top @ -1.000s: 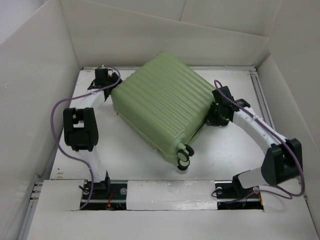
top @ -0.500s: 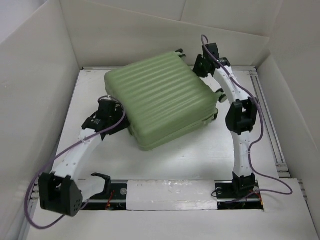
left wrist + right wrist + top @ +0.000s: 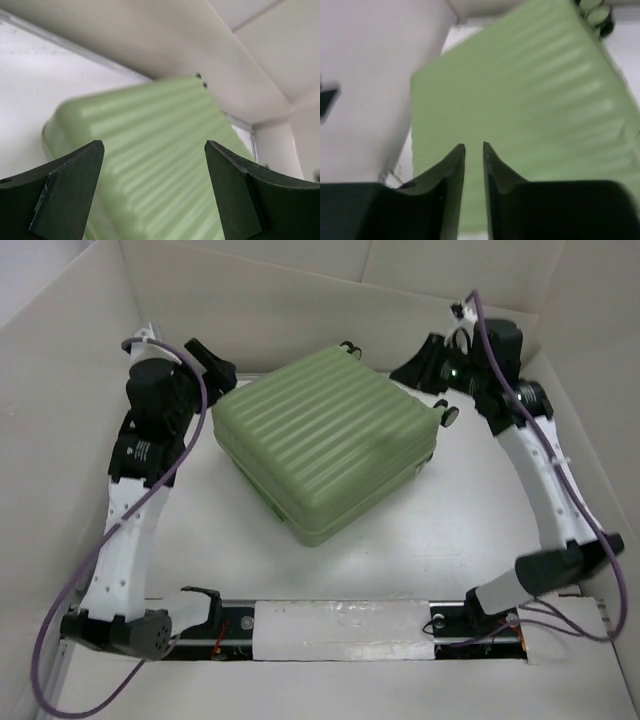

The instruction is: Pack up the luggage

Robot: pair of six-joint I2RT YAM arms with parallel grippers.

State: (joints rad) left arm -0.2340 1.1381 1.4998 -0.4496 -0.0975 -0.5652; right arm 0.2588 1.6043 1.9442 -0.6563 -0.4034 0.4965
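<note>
The luggage (image 3: 325,435) is a pale green ribbed suitcase lying shut and flat in the middle of the table, with small black wheels (image 3: 449,415) on its back right side. My left gripper (image 3: 215,368) hangs raised off its back left corner, open wide with nothing between the fingers. The left wrist view looks down past that gripper (image 3: 154,145) onto the ribbed shell (image 3: 160,160). My right gripper (image 3: 412,368) hovers off the back right corner near the wheels. In the right wrist view that gripper (image 3: 474,146) has its jaws a narrow gap apart, holding nothing, above the shell (image 3: 530,100).
White walls (image 3: 80,390) box in the table on the left, back and right. A white strip (image 3: 340,625) covers the rail between the arm bases at the near edge. Purple cables (image 3: 75,590) loop off both arms. Bare table (image 3: 420,540) lies in front of the suitcase.
The suitcase has turned and settled flat. Both arms have swung up and back to its rear corners. The left gripper has opened wider and the right gripper has come apart from shut.
</note>
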